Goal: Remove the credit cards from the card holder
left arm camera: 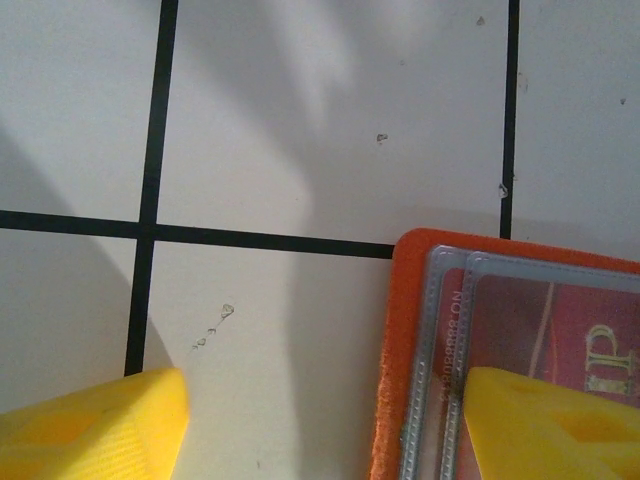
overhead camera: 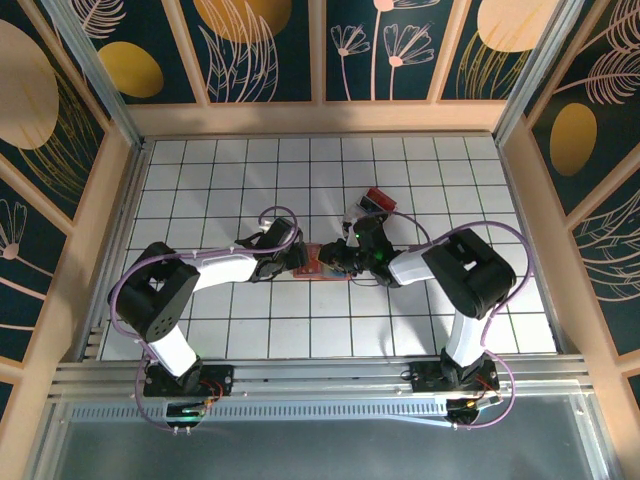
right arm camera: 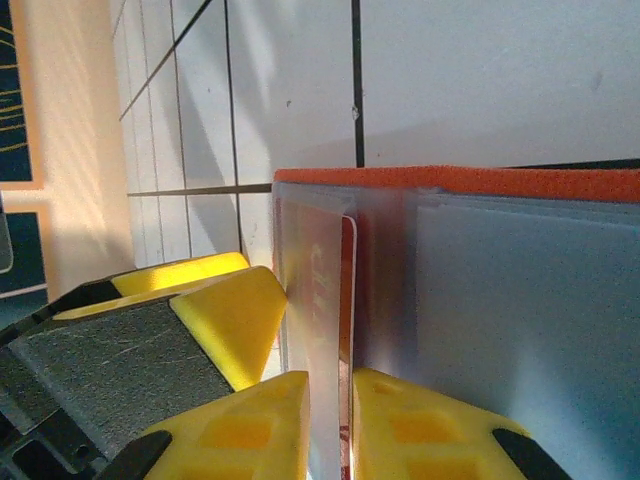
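The orange card holder (overhead camera: 321, 265) lies open on the white tiled table, between the two grippers. My left gripper (left arm camera: 320, 410) is open. Its right finger (left arm camera: 550, 425) rests on the holder's clear sleeves (left arm camera: 440, 330), over a red credit card (left arm camera: 560, 330), and its left finger (left arm camera: 90, 430) is over bare tile. My right gripper (right arm camera: 330, 420) is shut on a clear sleeve flap, with the red credit card (right arm camera: 347, 290) standing on edge against it. The holder's orange rim (right arm camera: 450, 180) runs behind, and its blue-grey inside (right arm camera: 520, 320) lies to the right.
A clear box with red and black contents (overhead camera: 377, 200) sits just behind the right gripper. In the right wrist view, a finger of the left gripper (right arm camera: 225, 320) stands close to the left of the pinched sleeve. Wooden walls (overhead camera: 110, 210) enclose the table.
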`<state>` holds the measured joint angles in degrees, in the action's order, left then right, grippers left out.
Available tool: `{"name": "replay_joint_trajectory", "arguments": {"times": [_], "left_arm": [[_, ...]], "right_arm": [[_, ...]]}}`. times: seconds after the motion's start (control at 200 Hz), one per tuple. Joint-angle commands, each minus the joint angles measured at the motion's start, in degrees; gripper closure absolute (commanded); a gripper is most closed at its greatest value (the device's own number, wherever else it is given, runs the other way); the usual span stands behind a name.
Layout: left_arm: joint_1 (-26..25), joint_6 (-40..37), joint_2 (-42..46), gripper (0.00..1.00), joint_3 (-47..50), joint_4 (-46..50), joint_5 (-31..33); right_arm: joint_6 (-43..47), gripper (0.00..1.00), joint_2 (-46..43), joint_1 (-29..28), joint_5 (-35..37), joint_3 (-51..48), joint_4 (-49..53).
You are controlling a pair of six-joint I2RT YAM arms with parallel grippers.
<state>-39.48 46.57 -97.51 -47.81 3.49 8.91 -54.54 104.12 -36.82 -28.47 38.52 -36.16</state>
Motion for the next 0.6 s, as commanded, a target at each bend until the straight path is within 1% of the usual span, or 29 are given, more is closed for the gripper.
{"name": "replay_joint_trajectory", "arguments": {"times": [0.0, 0.155, 0.265, 0.43, 0.52, 0.596], "left_arm": [[0.01, -0.25, -2.68, 0.27, 0.57, -1.11, -4.34], [-0.01, -0.20, -3.25, 0.27, 0.83, -1.20, -5.09], [0.02, 0.24, -3.81, 0.27, 1.05, -1.46, -5.77], [-0.02, 0.72, -3.91, 0.27, 1.03, -0.79, -4.91], [-0.04, 0.90, -3.95, 0.27, 0.80, -0.07, -3.96], [-0.06, 1.06, -4.03, 0.27, 0.55, 0.25, -3.62]], "right_arm": [[-2.71, 0.82, 1.63, 0.78, -2.59, -1.12, -7.27], [-4.15, 0.81, 2.99, 0.78, -3.48, -1.54, -11.13], [-4.47, 0.81, 3.63, 0.77, -3.69, -1.11, -11.21], [-4.74, 0.86, 3.53, 1.20, -3.96, -1.39, -11.63], [-4.74, 0.92, 2.79, 1.55, -4.13, -2.16, -11.82], [-4.55, 0.93, 2.00, 1.84, -4.01, -2.64, -11.58]]}}
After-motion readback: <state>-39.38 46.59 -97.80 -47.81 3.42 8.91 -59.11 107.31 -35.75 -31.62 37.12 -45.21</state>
